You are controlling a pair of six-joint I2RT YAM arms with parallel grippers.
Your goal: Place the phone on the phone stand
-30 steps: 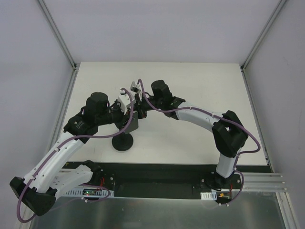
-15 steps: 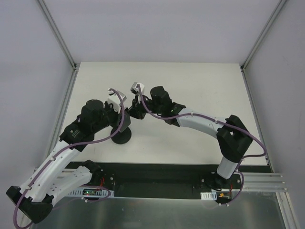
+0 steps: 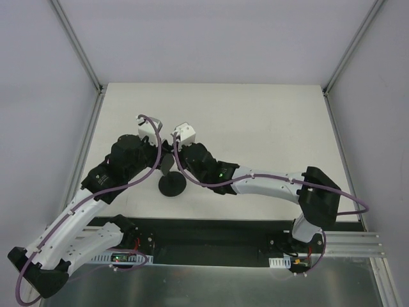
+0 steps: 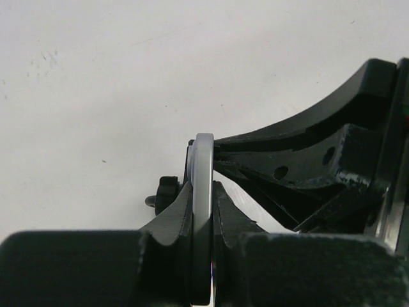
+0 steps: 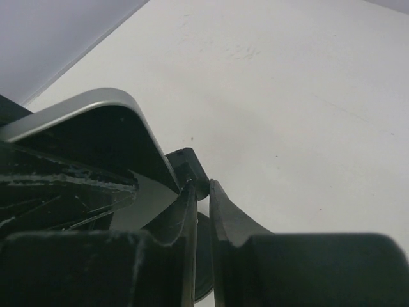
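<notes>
1. Fingers (image 4: 172, 214) of the left gripper (image 4: 203, 185) are clenched on the phone (image 4: 204, 160), which shows edge-on in the left wrist view with its silver rim between the two pads.
2. The right gripper (image 5: 200, 192) has its fingers (image 5: 227, 224) drawn almost together, with only a thin slit between them. Whether they pinch any part of the phone stand (image 3: 172, 187) I cannot tell.
3. The phone is off the table (image 3: 268, 128), held on edge between the two wrists, just above the stand's round base.
4. In the right wrist view, its rounded corner sits just beside a small black knob of the stand.
5. Done, as I judge it: the phone is picked up and brought to the stand.
6. Left to do: seat it in the top bracket, let go and draw both arms away. The views do not show whether the phone already rests in the bracket.
</notes>
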